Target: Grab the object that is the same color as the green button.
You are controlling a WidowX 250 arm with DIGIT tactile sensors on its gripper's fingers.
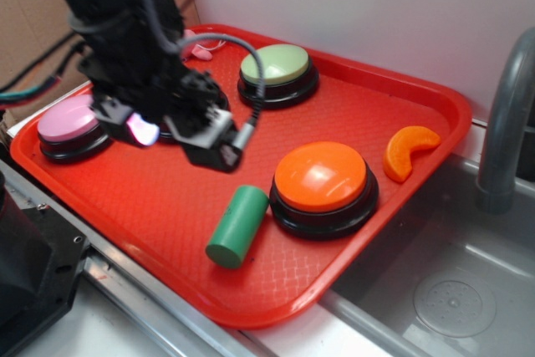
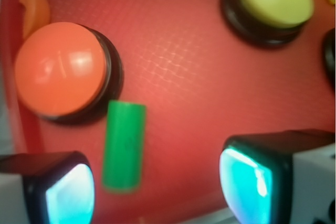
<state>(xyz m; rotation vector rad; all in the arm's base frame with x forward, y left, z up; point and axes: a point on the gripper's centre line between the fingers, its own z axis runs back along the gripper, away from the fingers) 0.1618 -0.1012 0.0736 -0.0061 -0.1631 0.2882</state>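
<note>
White wall and a grey sink frame the red tray on which everything sits. Above the tray's middle hangs the pincer, its two lit pads apart and empty, with the green cylinder in view between them on the tray below. The cylinder lies flat just beside the orange button, its upper end close against that button's black base, perhaps touching; in the wrist view it sits nearer the left pad than the right. To grip it well, the pincer should shift toward the cylinder until it is centred between the pads, then descend and close across its round sides, not its ends. The risk is a pad catching the orange button. Farther back stand the green button and the pink button.
</note>
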